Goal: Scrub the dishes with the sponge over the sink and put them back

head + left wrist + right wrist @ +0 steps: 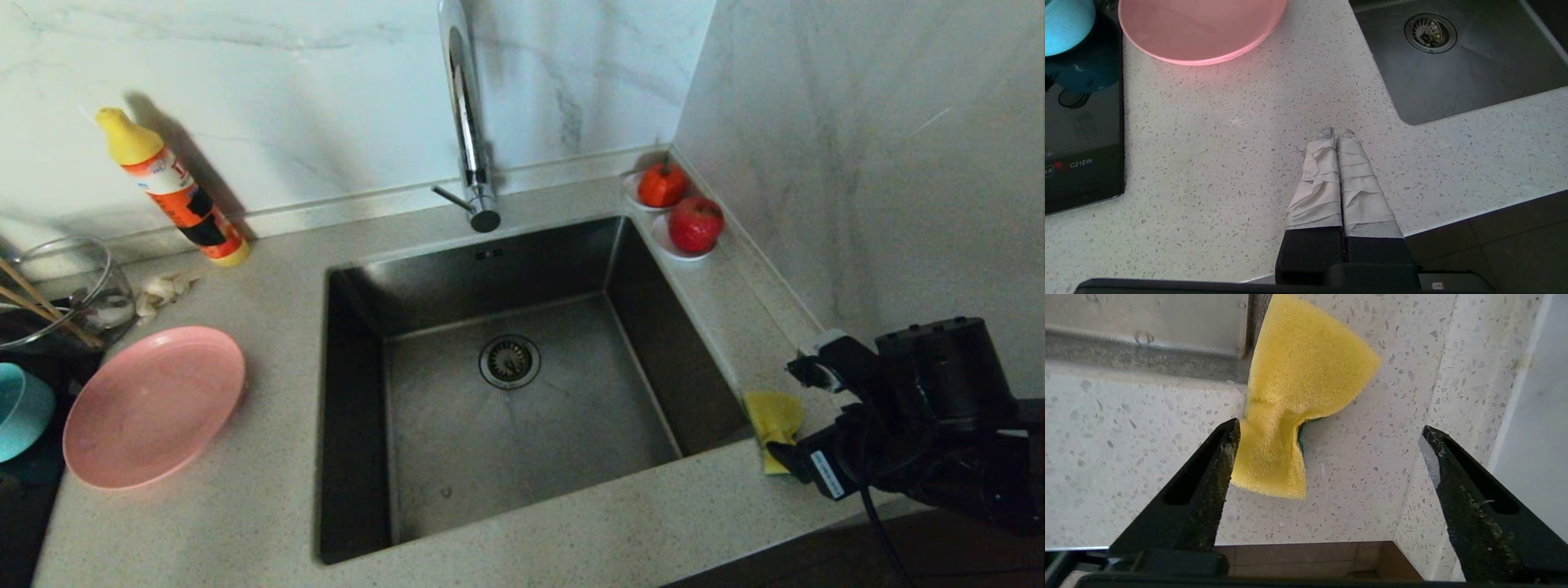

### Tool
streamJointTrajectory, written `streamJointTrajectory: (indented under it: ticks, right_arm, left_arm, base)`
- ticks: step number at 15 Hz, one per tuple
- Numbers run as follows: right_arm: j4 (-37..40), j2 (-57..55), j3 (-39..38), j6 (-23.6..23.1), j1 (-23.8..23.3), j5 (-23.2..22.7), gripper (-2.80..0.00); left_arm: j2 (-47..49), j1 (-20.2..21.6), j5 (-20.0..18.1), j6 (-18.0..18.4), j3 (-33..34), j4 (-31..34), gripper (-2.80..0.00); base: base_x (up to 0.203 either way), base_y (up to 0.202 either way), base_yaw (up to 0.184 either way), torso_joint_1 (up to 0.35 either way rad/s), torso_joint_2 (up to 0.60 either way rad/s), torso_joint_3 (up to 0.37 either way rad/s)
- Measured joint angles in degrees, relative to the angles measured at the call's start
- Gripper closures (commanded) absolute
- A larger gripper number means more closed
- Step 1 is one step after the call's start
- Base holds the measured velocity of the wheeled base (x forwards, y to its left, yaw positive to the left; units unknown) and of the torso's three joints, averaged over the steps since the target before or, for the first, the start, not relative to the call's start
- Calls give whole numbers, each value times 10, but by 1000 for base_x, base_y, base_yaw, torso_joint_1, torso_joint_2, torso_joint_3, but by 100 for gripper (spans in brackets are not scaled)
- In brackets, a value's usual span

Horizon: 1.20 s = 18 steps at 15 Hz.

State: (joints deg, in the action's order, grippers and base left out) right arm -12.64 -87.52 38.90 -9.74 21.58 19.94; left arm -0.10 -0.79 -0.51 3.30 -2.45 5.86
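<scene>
Yellow foam marks the sponge, which lies on the speckled stone table at the right front corner of the sink, its far edge reaching the basin's rim. It is pinched and creased across the middle, and a sliver of dark green scouring layer shows under one side. The right claw hangs just over it with both black fingers spread wide; one fingertip sits right against the sponge's edge, the other stands well apart from it, and nothing is gripped. In the head view this arm shows low at the right, by the table's front edge.

The left claw rests low over the table in front of the sink's left side, its two tape-wrapped fingers pressed together on nothing.

Left of the sink the pink plate lies flat on the table, with the teal bowl just beside it on a black cooktop. Thin wooden sticks lean in a clear glass jug behind them. An orange bottle with a yellow cap leans against the back wall. The sink is bare save its round drain strainer, with the chrome tap behind. Two white saucers with red fruit sit at the sink's far right corner.
</scene>
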Motion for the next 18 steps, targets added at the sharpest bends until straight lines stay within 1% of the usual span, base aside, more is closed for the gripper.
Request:
streamJointTrajectory:
  ticks: [2,3,5,11,13,15,18]
  right_arm:
    - [-1,5,-1,-2,-2,-1,-280]
    - [0,12,0,-3,-2,-2,0]
    - [2,28,2,-2,9,-2,0]
    - [5,104,-4,6,64,-10,0]
    - [10,140,-7,5,77,-26,0]
    - [26,183,-10,6,82,-53,0]
    - [47,260,-23,7,77,-76,0]
  left_arm:
    - [0,0,0,0,0,0,0]
    - [0,0,0,0,0,0,0]
    - [0,0,1,0,0,0,0]
    - [0,0,0,0,0,0,0]
    - [0,0,0,0,0,0,0]
    - [0,0,0,0,0,0,0]
    - [0,0,0,0,0,0,0]
  base:
    - [0,0,0,0,0,0]
    - [0,0,0,0,0,0]
    - [0,0,0,0,0,0]
    - [0,0,0,0,0,0]
    - [0,0,0,0,0,0]
    - [0,0,0,0,0,0]
    - [0,0,0,0,0,0]
